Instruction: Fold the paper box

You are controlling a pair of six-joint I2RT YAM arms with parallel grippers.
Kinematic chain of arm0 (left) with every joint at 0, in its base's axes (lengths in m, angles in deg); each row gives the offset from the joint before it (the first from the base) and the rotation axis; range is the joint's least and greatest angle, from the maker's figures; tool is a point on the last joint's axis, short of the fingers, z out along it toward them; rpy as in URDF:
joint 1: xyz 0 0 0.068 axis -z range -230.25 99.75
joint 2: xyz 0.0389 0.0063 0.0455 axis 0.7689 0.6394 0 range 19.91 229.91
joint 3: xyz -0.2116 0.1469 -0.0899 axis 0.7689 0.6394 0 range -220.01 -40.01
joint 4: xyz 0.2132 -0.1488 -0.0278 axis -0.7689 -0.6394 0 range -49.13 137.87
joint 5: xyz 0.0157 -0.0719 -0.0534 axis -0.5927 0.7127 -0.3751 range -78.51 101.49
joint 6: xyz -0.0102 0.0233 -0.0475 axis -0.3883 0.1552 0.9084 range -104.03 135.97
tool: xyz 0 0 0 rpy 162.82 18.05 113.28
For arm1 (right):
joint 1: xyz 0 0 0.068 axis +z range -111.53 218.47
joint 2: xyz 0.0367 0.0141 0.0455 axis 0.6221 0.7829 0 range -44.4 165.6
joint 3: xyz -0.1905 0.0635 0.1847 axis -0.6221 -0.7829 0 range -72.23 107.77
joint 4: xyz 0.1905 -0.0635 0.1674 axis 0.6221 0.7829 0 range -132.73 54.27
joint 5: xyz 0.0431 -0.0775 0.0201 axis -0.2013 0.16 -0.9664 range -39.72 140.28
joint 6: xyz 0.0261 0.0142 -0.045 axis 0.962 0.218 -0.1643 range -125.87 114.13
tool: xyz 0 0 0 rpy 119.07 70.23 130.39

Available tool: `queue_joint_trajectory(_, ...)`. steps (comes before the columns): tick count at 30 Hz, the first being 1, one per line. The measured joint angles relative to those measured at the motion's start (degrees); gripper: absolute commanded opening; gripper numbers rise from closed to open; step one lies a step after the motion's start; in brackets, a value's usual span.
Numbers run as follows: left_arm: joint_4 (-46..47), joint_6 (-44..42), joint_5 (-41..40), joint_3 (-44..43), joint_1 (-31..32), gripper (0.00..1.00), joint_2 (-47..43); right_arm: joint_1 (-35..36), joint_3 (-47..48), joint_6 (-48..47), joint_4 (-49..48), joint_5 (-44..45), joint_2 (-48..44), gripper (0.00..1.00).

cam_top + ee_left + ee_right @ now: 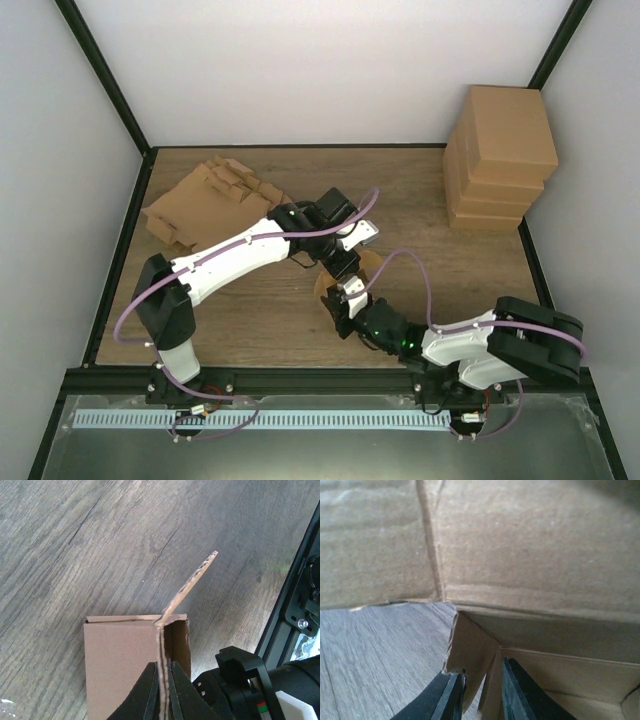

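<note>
From above, the paper box (372, 264) sits mid-table, mostly hidden under both arms: the left gripper (345, 262) reaches down from the far side and the right gripper (345, 305) meets it from the near side. Flat cardboard blanks (215, 200) lie far left, and finished boxes (500, 155) are stacked far right. In the left wrist view, the left gripper (161, 667) is clenched on an upright doubled wall of the paper box (125, 665), with a loose flap (192, 585) angling upward beyond it. In the right wrist view, the right gripper (482, 680) straddles a thin inner panel (490, 700) at the box's corner; I cannot tell whether it pinches it.
</note>
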Motion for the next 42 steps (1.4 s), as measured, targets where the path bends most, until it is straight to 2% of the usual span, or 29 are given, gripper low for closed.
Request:
queue_joint_trajectory(10,0.0,-0.2,0.0,0.0,0.0,0.05,0.0,0.0,1.7,-5.0,6.6,0.5,-1.6,0.13)
queue_joint_trajectory(17,0.0,-0.5,0.0,0.1,-0.2,0.05,0.0,0.0,3.7,-9.6,10.7,0.6,-1.7,0.18)
queue_joint_trajectory(23,0.0,-0.6,0.2,0.1,-0.2,0.05,0.0,0.0,3.7,-13.0,13.2,0.5,-3.8,0.14)
queue_joint_trajectory(27,-0.1,-0.7,0.5,0.1,-0.2,0.05,0.0,0.0,3.9,-15.1,14.6,1.4,-4.2,0.23)
queue_joint_trajectory(34,-0.1,-0.7,0.5,0.1,-0.3,0.05,0.0,-1.1,4.7,-15.5,16.9,2.1,-4.6,0.29)
queue_joint_trajectory(42,-0.4,-0.7,0.5,-0.5,-0.4,0.05,0.4,-4.2,4.3,-13.2,19.6,-3.5,-9.7,0.52)
